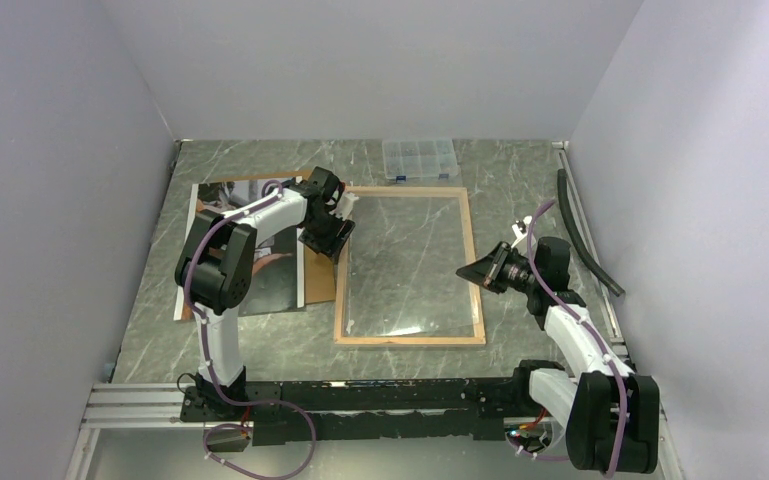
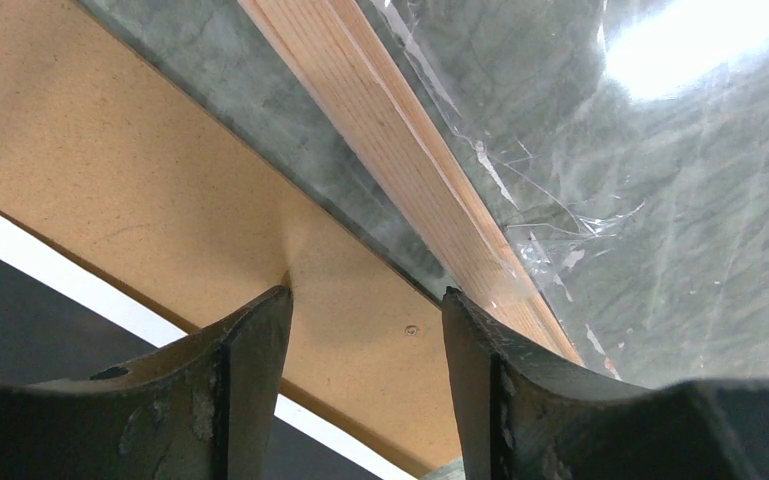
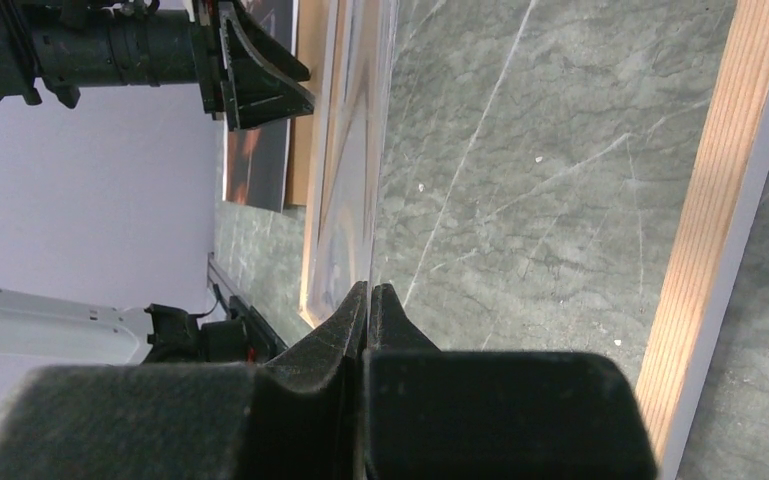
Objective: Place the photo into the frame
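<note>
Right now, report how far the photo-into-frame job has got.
Done: the frame lies back-up, its backing board out beside it. In hand: the left gripper hovers open over that board's edge; the right gripper is shut at the pane, holding its raised edge. Left: the photo, lying outside to the left, must go in, then the board.

Soft, even light over my bench (image 1: 520,200), white glare on the frame (image 2: 400,170) glass, right tool (image 3: 370,292) blurs up close.
</note>
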Available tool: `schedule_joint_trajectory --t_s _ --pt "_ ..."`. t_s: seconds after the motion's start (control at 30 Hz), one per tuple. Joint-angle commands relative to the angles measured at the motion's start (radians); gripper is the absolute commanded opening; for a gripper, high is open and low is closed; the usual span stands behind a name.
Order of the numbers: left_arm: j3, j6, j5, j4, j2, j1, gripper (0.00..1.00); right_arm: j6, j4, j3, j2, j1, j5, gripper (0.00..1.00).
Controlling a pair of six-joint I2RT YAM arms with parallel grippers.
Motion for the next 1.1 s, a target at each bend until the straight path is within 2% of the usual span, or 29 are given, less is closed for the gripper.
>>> schedule_joint_trajectory --t_s 0.0,0.7,1.07 --pt "0.006 -0.010 0.031 0.018 0.004 -0.016 0.62 -0.011 0.103 0.001 0.003 0.005 0.003 0.00" --pt "-0.001 -0.016 0.050 0.022 0.005 -0.016 0.60 -0.014 0.202 -0.027 0.026 0.028 0.076 0.00" --pt "-0.008 -0.013 0.055 0.018 0.006 -0.016 0.59 0.003 0.242 -0.065 -0.122 0.059 0.101 0.00"
